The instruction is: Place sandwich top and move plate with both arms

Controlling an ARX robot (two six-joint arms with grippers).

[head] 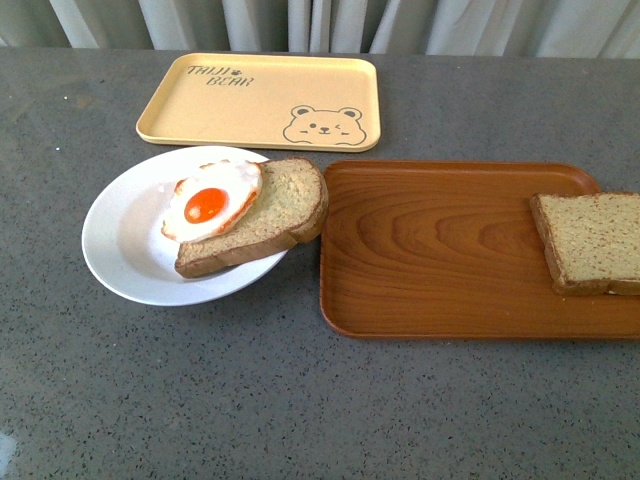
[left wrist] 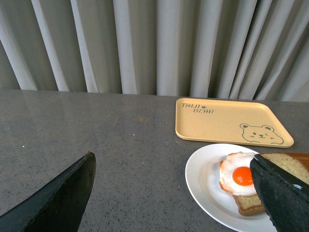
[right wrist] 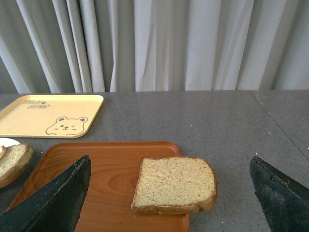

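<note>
The sandwich top (head: 592, 240) lies flat on the right end of the brown wood-grain tray (head: 440, 250); in the right wrist view the sandwich top (right wrist: 175, 183) sits between and beyond my open right gripper (right wrist: 169, 200) fingers. The white plate (head: 135, 235) holds a rounder brown slice (head: 265, 215) with a fried egg (head: 210, 200) on it. In the left wrist view the plate (left wrist: 203, 179) and egg (left wrist: 240, 174) lie by one finger of my open left gripper (left wrist: 174, 198). Neither arm shows in the front view.
A cream bear tray (head: 262, 100) lies at the back of the grey table, behind the plate. The rounder slice overhangs the plate rim and nearly touches the wood tray's left edge. Grey curtains hang behind the table.
</note>
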